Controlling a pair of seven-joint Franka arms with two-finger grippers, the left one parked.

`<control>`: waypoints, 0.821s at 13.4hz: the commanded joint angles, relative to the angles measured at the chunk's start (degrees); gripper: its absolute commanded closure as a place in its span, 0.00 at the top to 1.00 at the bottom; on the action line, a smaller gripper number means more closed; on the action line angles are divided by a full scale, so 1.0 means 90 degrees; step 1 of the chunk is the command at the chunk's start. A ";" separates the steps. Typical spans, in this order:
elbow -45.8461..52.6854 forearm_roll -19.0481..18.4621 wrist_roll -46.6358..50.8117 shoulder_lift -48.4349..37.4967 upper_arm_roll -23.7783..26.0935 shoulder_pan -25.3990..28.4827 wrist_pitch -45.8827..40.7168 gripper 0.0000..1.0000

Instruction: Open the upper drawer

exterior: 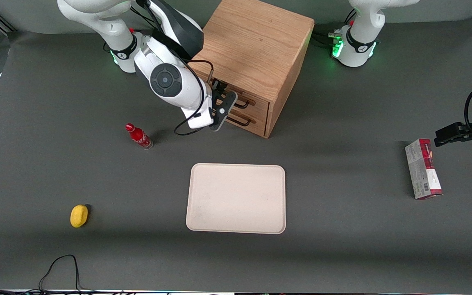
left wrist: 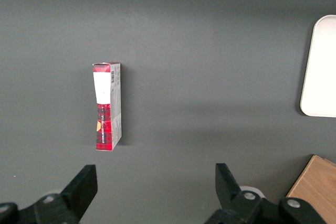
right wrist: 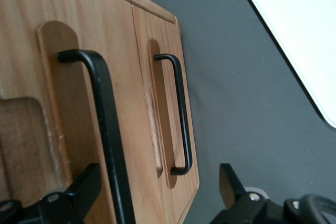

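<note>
The boxy oak cabinet stands at the back of the table. Its upper drawer carries a thin black wire handle; the lower twin drawer sits under it. Both fronts look flush with the cabinet. My right gripper is right in front of the drawers, at the height of the upper handle. In the right wrist view the gripper is open. The upper handle passes between the fingers, close to one fingertip, on the upper drawer front. The lower drawer's handle lies outside the jaws.
A beige tray lies nearer the front camera than the cabinet. A small red bottle stands beside my arm. A yellow lemon lies toward the working arm's end. A red-and-grey box lies toward the parked arm's end.
</note>
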 commanded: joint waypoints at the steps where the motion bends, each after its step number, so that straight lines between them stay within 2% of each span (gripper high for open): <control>1: -0.0168 -0.0193 -0.0138 -0.0078 0.0009 0.0015 0.0213 1.00; 5: 0.0066 -0.0321 -0.0615 -0.0029 -0.0195 -0.0063 0.0165 1.00; 11: 0.0954 -0.0321 -0.1494 0.0419 -0.1443 -0.0073 0.0155 1.00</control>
